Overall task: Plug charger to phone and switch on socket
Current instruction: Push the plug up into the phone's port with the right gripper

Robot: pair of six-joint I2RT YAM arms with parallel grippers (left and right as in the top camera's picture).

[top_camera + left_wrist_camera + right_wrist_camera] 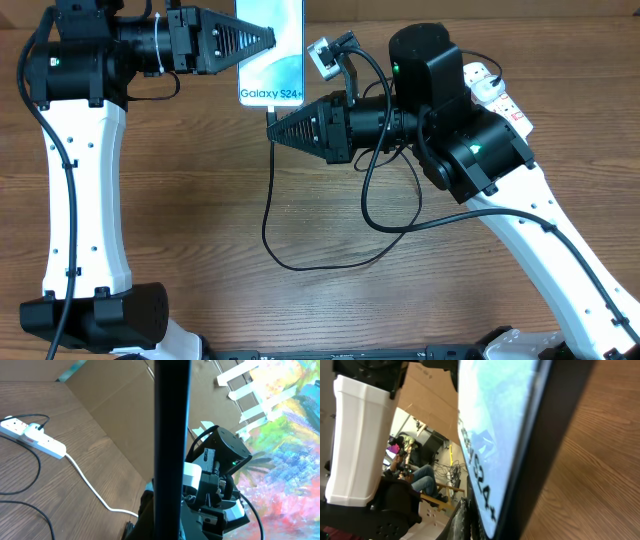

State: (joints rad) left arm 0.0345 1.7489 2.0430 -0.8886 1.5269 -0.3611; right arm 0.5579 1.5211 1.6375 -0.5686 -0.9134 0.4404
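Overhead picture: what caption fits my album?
Left gripper holds the phone; right gripper holds the charger near it.

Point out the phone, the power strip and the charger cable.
phone point(285, 65): overhead view, on its lit screen.
power strip point(50, 446): left wrist view, on its white body.
charger cable point(265, 225): overhead view, on the loop over the table.

Robot lab or workshop — wood-grain table point(200, 200), cardboard screen point(115, 405), bright painted backdrop point(285, 425), seated person point(420, 477) among cables point(451, 467)
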